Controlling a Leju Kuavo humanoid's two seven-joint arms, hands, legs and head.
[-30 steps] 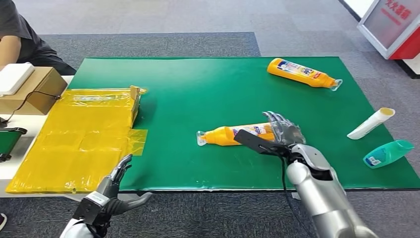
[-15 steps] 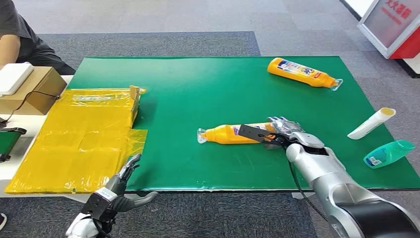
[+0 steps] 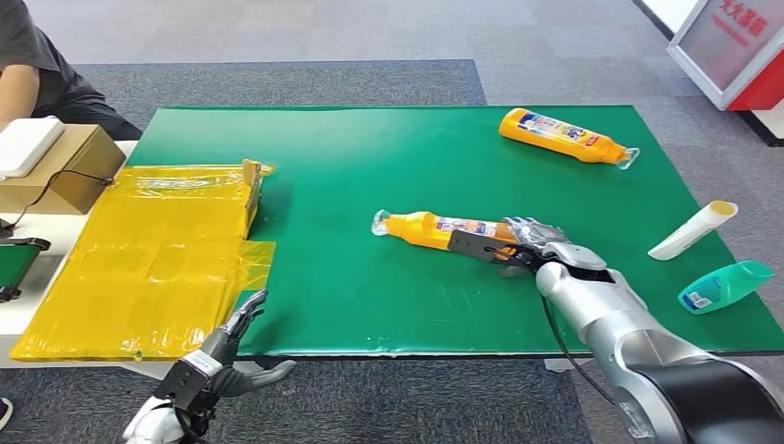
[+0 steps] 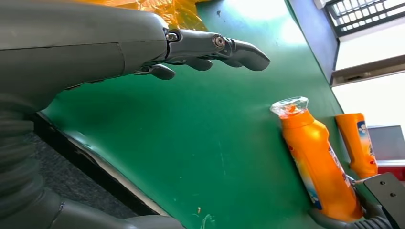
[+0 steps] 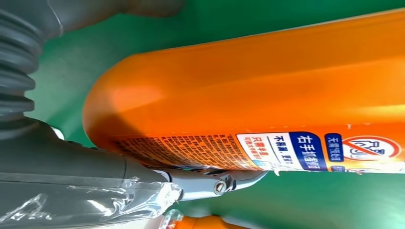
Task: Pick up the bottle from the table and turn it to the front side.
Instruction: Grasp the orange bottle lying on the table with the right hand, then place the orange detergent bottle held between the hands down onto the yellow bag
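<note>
An orange bottle (image 3: 430, 228) with a clear cap lies on its side mid-table on the green mat (image 3: 370, 305), cap pointing to my left. My right hand (image 3: 524, 242) grips its base end, fingers wrapped around it. In the right wrist view the bottle (image 5: 267, 90) sits against the hand, its printed label facing the camera, with one finger (image 5: 215, 183) along its side. My left hand (image 3: 226, 335) hovers open at the mat's near edge, holding nothing. In the left wrist view its fingers (image 4: 210, 47) are spread above the mat, far from the bottle (image 4: 317, 164).
A second orange bottle (image 3: 566, 135) lies at the far right of the mat. A white tube (image 3: 692, 230) and a teal bottle (image 3: 724, 286) lie at the right edge. Yellow plastic sheeting (image 3: 157, 250) covers the left side, beside a cardboard box (image 3: 65, 171) and a seated person (image 3: 28, 65).
The right hand has closed on the bottle's base. The bottle has rolled so more of its label shows, and its cap end has swung slightly away from me. The left hand has shifted slightly.
</note>
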